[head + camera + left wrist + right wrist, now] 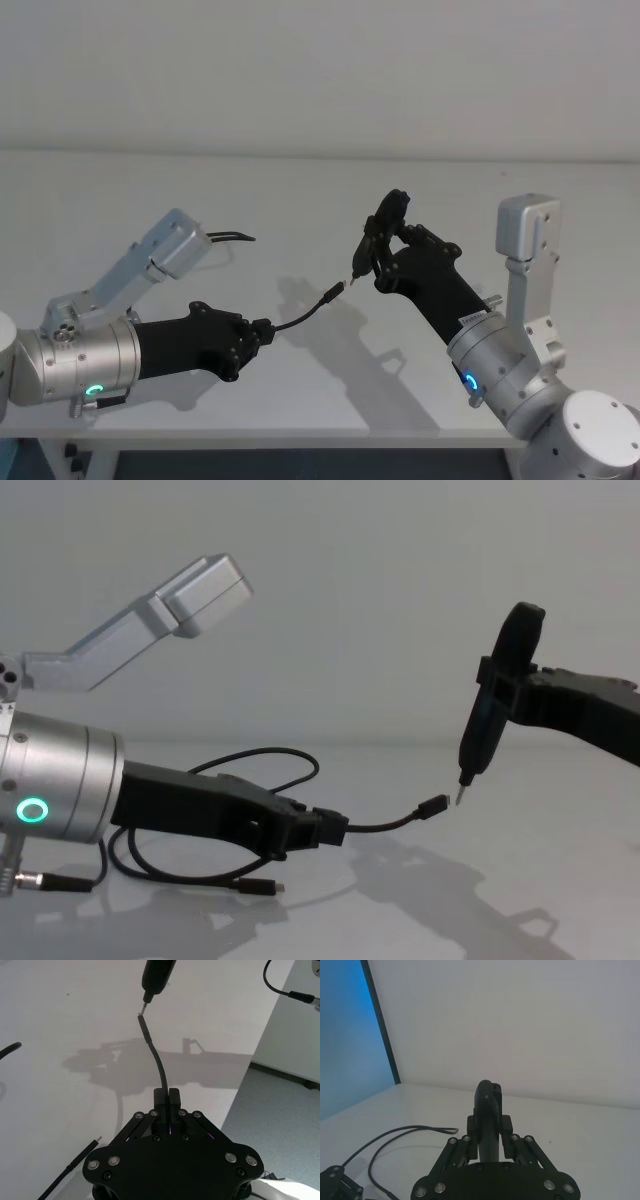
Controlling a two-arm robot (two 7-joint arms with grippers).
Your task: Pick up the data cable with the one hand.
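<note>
- The left gripper point(262, 331) is sitting low on the left, above the white table point(300, 200). Its 2 fingers are squeezing tight on the black cable point(300, 318).
- The cable is sticking out to the right, up in the air, with its plug point(434, 806) at the end.
- The right gripper point(372, 250) is reaching in from the right, pinching a dark pen-shaped tool point(487, 715). The tool's tip is pointing down, just beside the plug.
</note>
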